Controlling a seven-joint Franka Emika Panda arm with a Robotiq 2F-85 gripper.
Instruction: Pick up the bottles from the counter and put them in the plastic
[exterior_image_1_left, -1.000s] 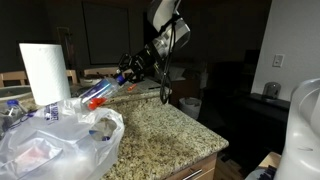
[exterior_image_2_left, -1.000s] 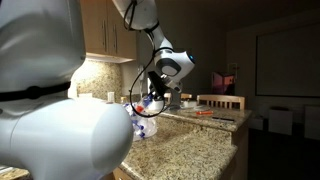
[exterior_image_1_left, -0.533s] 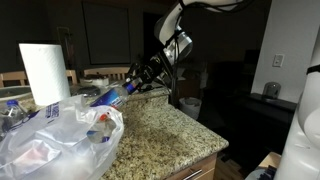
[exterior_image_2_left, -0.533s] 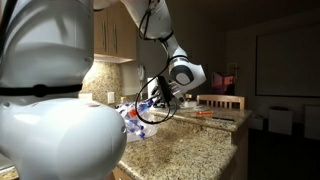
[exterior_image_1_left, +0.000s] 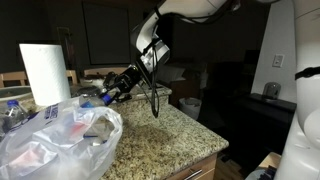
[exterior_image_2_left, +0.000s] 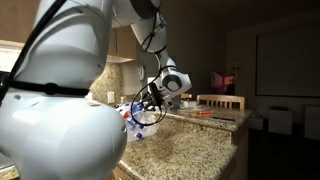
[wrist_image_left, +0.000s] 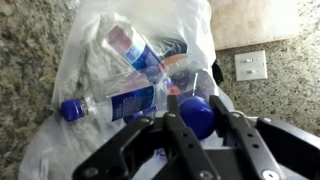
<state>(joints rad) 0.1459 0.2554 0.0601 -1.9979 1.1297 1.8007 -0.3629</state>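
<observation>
A dim kitchen was shown in both exterior views, with a speckled granite counter (exterior_image_1_left: 165, 130) catching the light and a white paper towel roll (exterior_image_1_left: 45, 72) stood upright at one end. A crinkled translucent plastic bag (exterior_image_1_left: 60, 138) was spread on the counter just beside the roll. The gripper (exterior_image_1_left: 117, 88) was held above the bag. Its fingers (wrist_image_left: 172, 125) were drawn partway together and clamped on a blue-capped bottle (wrist_image_left: 197, 113), whose cap was seen between them in the wrist view.

Two more were pictured lying inside the bag. A second bottle (wrist_image_left: 115, 102) was laid on its side with its blue cap toward the frame's left edge. A third bottle (wrist_image_left: 135, 55) was tilted just above it, and the two appeared to be touching. A white outlet plate (wrist_image_left: 250, 66) was set against speckled stone beyond the bag. How much of the gripped bottle's body lay below the fingers could not be told.
</observation>
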